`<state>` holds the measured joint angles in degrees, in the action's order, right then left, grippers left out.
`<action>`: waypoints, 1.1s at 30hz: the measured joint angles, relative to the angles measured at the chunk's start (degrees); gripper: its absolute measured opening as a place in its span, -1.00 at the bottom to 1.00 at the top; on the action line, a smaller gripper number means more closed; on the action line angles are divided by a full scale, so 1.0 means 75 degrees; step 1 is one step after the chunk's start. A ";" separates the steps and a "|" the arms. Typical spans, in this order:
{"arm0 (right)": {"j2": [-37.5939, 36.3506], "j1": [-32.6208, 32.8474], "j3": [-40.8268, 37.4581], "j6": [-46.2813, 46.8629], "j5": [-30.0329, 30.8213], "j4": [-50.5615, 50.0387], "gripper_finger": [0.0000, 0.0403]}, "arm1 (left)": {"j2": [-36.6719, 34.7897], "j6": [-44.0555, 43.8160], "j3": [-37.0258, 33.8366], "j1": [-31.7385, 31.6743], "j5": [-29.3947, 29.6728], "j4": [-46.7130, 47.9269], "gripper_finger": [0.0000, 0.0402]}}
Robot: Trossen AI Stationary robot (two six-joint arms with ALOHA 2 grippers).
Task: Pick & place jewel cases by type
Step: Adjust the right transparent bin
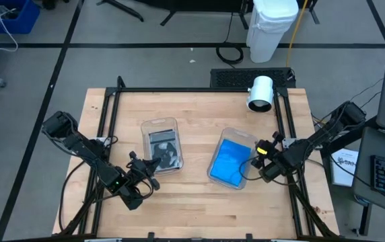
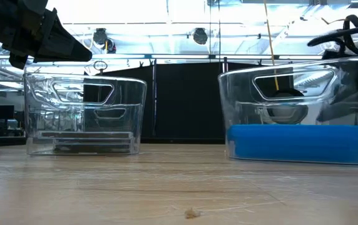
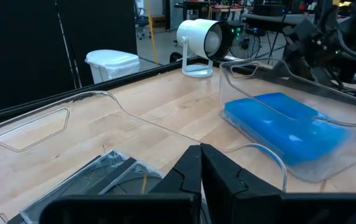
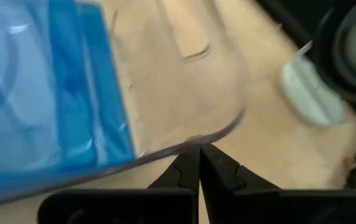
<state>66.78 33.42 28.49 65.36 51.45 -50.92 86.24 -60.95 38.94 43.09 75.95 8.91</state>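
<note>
resting on the wood table (image 1: 192, 195) are two clear tubs, well apart. the left tub (image 1: 160, 125) holds the grey and dark cases (image 1: 163, 149), lying flat on its floor; the right tub (image 1: 250, 139) holds the blue cases (image 1: 230, 162), stacked flat. in the low view the blue stack (image 2: 295, 143) fills the bottom of its tub, and the dark cases (image 2: 85, 145) sit low in theirs.

the left gripper (image 1: 150, 163) hangs at the near corner of the left tub, by the dark cases. in its wrist view the two fingers (image 3: 184, 173) stand together with only a thin slit between them, nothing held, just above a clear-fronted case (image 3: 91, 183).

the right gripper (image 1: 258, 160) sits at the right edge of the right tub, beside the blue stack. its fingers (image 4: 187, 171) are pressed together and hold nothing; their tips lie just at the tub's rounded corner (image 4: 221, 130).

a white lamp (image 1: 260, 93) stands at the table's far side, and a white bin (image 1: 271, 27) on the floor beyond.
</note>
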 joint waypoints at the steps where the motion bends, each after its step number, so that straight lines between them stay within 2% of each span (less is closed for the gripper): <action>1: 0.0000 -0.0064 0.0000 -0.0017 0.0190 0.0009 -1.00 | 0.0000 0.0000 0.0000 0.0000 -0.0001 0.0000 -0.93; 4: 0.0000 -0.0245 0.0000 -0.0159 0.0711 0.0023 -1.00 | 0.0000 0.0000 0.0000 0.0000 -0.0001 0.0000 -0.98; 9: 0.0000 -0.0503 0.0000 -0.0647 0.1433 0.0116 -1.00 | 0.0000 0.0003 0.0000 0.0000 -0.0001 0.0000 -0.91; 12: 0.0000 -0.0650 0.0000 -0.1165 0.1833 0.0426 -1.00 | 0.0000 0.0038 0.0000 0.0000 0.0001 0.0001 -0.94; 15: -0.0011 -0.0781 0.0000 -0.2351 0.1993 0.1071 -1.00 | 0.0000 0.0055 0.0000 0.0000 0.0002 0.0003 -0.98; 18: -0.0153 -0.0909 0.0000 -0.3857 0.1983 0.1933 -1.00 | 0.0000 0.0052 0.0000 -0.0017 0.0002 0.0003 -0.93; 24: -0.0985 -0.1097 0.0000 -0.6105 0.2119 0.3665 -1.00 | 0.0003 0.0044 0.0000 -0.0194 -0.0178 0.0001 -0.90; 27: -0.1627 -0.0943 0.0000 -0.7250 0.1444 0.4723 -1.00 | 0.0003 0.0040 0.0003 -0.0313 -0.0389 0.0000 -0.97; 29: -0.2081 -0.0795 0.0002 -0.7907 0.0433 0.5502 -1.00 | 0.0003 0.0035 0.0003 -0.0386 -0.0548 -0.0003 -0.98; 31: -0.2515 -0.0623 0.0000 -0.8304 -0.1173 0.6210 -1.00 | 0.0003 0.0035 0.0003 -0.0443 -0.0612 0.0000 -0.94; 33: -0.2808 -0.0454 0.0003 -0.8517 -0.3225 0.6850 -1.00 | 0.0003 0.0038 0.0003 -0.0485 -0.0715 -0.0002 -0.90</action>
<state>45.73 30.01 28.51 1.49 27.26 0.45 86.26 -60.66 38.96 39.45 70.59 8.89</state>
